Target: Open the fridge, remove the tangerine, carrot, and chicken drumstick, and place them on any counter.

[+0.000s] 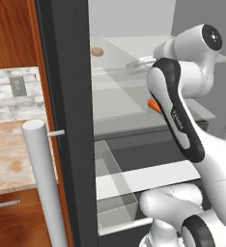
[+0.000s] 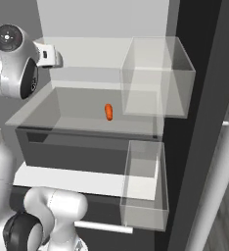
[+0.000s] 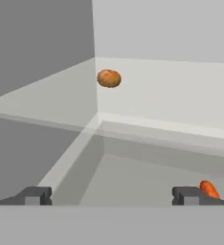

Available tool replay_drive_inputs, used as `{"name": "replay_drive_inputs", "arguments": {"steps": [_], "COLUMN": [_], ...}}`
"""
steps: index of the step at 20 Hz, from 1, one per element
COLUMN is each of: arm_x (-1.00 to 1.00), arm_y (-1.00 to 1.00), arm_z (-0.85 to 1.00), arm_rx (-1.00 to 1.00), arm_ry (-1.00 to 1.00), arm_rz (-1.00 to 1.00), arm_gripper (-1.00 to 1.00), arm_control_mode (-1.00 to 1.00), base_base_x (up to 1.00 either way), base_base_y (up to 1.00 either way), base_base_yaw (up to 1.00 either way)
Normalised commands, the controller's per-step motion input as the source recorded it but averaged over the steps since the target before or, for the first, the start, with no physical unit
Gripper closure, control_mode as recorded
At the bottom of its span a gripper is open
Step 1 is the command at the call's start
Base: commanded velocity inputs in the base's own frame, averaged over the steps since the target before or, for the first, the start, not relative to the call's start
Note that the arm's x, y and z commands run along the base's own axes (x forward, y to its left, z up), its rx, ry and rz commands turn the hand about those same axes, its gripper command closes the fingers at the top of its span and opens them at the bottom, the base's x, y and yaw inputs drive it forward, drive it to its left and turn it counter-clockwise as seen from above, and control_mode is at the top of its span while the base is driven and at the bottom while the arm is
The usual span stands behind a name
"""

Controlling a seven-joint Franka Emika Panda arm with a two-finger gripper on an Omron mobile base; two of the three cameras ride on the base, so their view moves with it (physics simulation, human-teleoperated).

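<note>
Fridge [image 1: 69,120] door open, clear shelves + door bins [image 2: 158,76] inside. Tangerine [image 3: 109,78] on upper shelf, carrot [image 2: 108,112] one shelf lower. Gripper [image 3: 111,195] spread wide, empty. Counter [image 1: 11,154] at left.

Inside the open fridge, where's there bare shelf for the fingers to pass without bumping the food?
The upper shelf is bare right of the tangerine, which sits near the rear left corner. The lower shelf is bare left of the carrot. The open gripper is clear at both fingers, well away from the carrot.
</note>
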Motion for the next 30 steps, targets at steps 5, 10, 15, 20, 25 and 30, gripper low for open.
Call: {"name": "replay_drive_inputs", "arguments": {"steps": [5,10,15,20,25,30], "arm_x": [0.59,0.68,0.65,0.61,0.68,0.66], "arm_y": [0.23,0.19,0.25,0.32,0.25,0.18], "arm_z": [0.15,0.04,0.00,0.00,0.00,0.00], "arm_rx": [0.00,0.00,0.00,0.00,0.00,0.00], "arm_ry": [0.00,0.03,0.06,0.04,0.07,0.08], "arm_rz": [0.01,0.01,0.02,0.04,0.01,0.00], "arm_gripper": [-1.00,-1.00,-1.00,-1.00,-1.00,-1.00], "arm_control_mode": [-1.00,-1.00,-1.00,-1.00,-1.00,-1.00], "base_base_x": [0.00,0.00,0.00,0.00,0.00,0.00], "base_base_y": [0.00,0.00,0.00,0.00,0.00,0.00], "base_base_yaw": [0.00,0.00,0.00,0.00,0.00,0.00]}}
